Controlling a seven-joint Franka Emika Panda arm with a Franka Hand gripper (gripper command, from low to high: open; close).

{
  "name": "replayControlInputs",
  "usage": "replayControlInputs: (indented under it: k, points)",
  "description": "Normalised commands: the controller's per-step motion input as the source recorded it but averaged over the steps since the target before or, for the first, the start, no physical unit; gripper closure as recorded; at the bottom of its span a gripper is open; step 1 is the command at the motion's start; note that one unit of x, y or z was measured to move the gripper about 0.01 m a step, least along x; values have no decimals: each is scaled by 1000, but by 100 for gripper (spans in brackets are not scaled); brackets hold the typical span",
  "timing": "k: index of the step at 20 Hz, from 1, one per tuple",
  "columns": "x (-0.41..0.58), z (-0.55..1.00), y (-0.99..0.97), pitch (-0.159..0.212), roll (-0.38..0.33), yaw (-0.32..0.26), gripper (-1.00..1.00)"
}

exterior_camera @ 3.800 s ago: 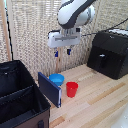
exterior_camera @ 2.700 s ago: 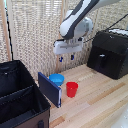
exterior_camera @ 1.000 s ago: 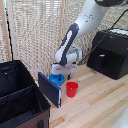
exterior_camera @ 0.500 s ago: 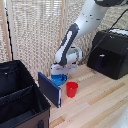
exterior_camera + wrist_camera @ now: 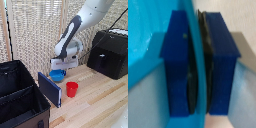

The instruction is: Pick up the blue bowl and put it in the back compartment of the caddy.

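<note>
Contact with the blue bowl (image 5: 57,75) is made, and that is about as far as the task appears to stand. In the exterior view the arm reaches down so that the jaws (image 5: 61,70) sit right at the bowl, which hangs a little above the wooden worktop (image 5: 95,102) just beside the red cup (image 5: 72,89) and behind an upright dark-blue panel (image 5: 50,89). The wrist view shows the grip closely: two dark-blue pads (image 5: 178,65) stand on either side of the bowl's thin bright-blue rim (image 5: 198,60), pressed together on it with one pad inside the wall and one outside. So the jaws are clamped on the rim of the bowl.

The bowl has just left the worktop; from the exterior view it looks to be slightly above surface level.

What is left, by this reading, is nearly everything after the grasp: raising the bowl further, carrying it past the blue panel to the caddy (image 5: 22,112) at the exterior view's left, and setting it in the back compartment (image 5: 14,77). Both sections of the caddy, parted by a black divider (image 5: 17,95), look empty. A black appliance (image 5: 109,52) stands well apart at the exterior view's right, away from that path.
</note>
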Motion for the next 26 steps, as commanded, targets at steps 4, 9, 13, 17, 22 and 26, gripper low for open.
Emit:
replayControlInputs:
  k: [4, 9, 13, 17, 22, 26]
  points:
    - [117, 996, 0, 58, 46, 5, 100]
    - [111, 1000, 218, 42, 18, 10, 100]
    - [24, 1000, 520, 61, 17, 55, 100]
    - [0, 962, 681, 68, 35, 54, 100]
    - [-14, 891, 799, 11, 45, 0, 100]
    - [-1, 856, 816, 9, 43, 0, 100]
